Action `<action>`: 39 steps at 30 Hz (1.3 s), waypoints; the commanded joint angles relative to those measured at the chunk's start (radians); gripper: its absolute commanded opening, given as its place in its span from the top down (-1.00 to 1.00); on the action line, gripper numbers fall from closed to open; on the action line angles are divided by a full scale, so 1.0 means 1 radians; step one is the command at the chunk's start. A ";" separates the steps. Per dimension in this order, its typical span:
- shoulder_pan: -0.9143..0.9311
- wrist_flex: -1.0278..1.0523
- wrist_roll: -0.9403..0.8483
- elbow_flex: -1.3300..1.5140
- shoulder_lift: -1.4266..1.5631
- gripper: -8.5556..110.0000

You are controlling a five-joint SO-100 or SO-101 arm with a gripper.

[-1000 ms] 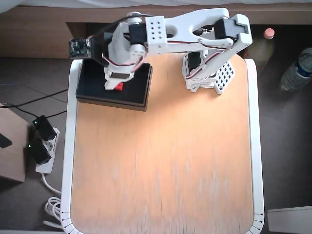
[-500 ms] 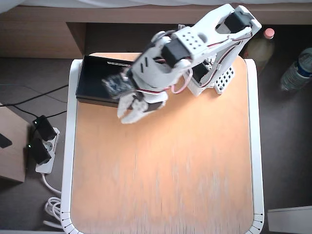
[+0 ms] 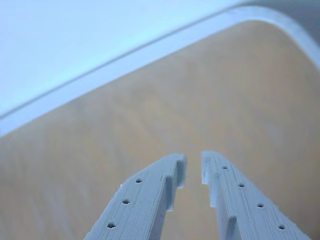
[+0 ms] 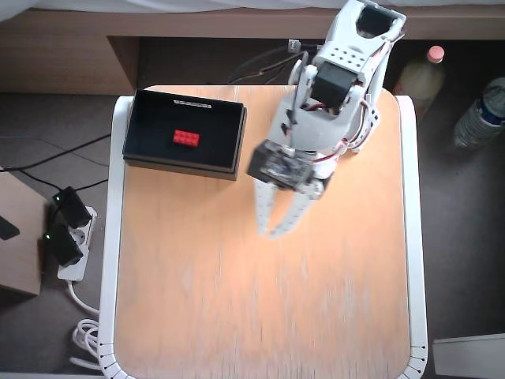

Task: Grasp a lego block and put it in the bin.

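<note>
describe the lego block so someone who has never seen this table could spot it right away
In the overhead view, find the wooden table with its white rim, then the bin, a shallow black tray at the table's upper-left corner. The lego block lies inside it, near the middle of the dark floor. It is the only bright red thing there, a small studded brick far smaller than the tray, well apart from the white gripper.

lego block [image 4: 186,137]: 1, inside the bin | bin [image 4: 184,133]: 1, far left on the table | table [image 4: 260,308]: 1 | arm with gripper [image 4: 271,231]: 1 | bottles [image 4: 419,73]: 2, far right beside the table | power strip [image 4: 69,249]: 1, left on the floor, with 2 plugs
</note>
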 commanded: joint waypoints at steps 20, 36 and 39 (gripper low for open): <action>-0.250 -0.121 -0.028 0.701 0.540 0.85; -0.295 -0.123 -0.044 1.000 0.723 0.85; -0.296 -0.123 -0.058 1.031 0.730 0.85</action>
